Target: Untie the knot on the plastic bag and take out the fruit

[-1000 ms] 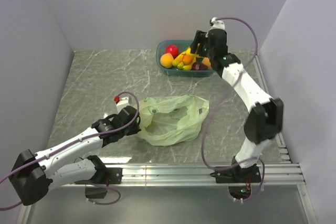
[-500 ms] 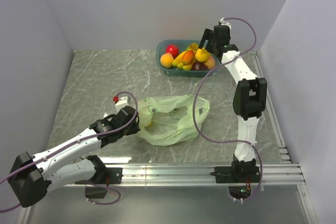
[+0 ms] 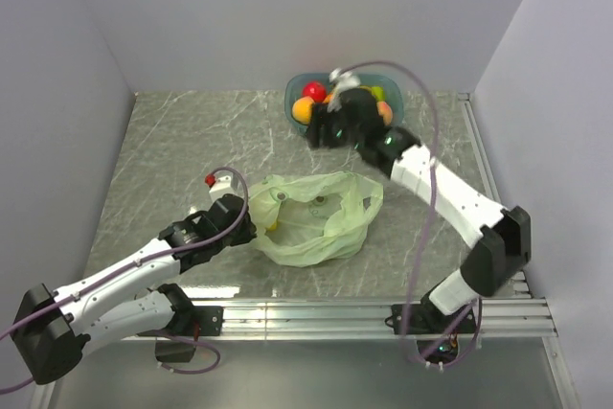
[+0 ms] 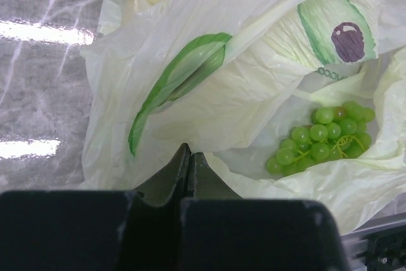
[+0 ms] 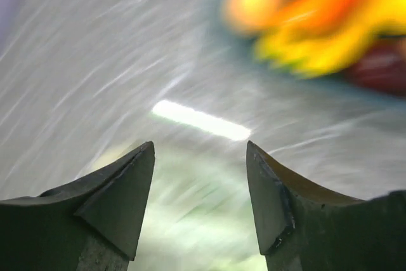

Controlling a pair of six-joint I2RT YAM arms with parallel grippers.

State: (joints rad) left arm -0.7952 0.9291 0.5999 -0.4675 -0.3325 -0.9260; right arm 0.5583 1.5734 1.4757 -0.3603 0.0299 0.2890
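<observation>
The pale green plastic bag (image 3: 316, 219) lies crumpled mid-table with its mouth open; no knot shows. In the left wrist view the bag (image 4: 254, 61) holds a green grape bunch (image 4: 320, 139). My left gripper (image 3: 251, 223) is at the bag's left edge, its jaws (image 4: 188, 151) shut with the tips pinching the bag's film. My right gripper (image 3: 324, 131) is open and empty, blurred by motion, above the table between bowl and bag. In its wrist view (image 5: 200, 147) the blurred bag is below and the fruit (image 5: 317, 23) upper right.
A teal bowl (image 3: 299, 81) stands at the back, holding an orange fruit (image 3: 304, 110), a red apple (image 3: 314, 91) and other fruit partly hidden by my right arm. Grey walls close in the left, back and right. An aluminium rail (image 3: 383, 313) runs along the near edge.
My right arm has swung away from the bowl, leftward and nearer, toward the bag, with its jaws open. The left gripper and the bag have barely moved.
</observation>
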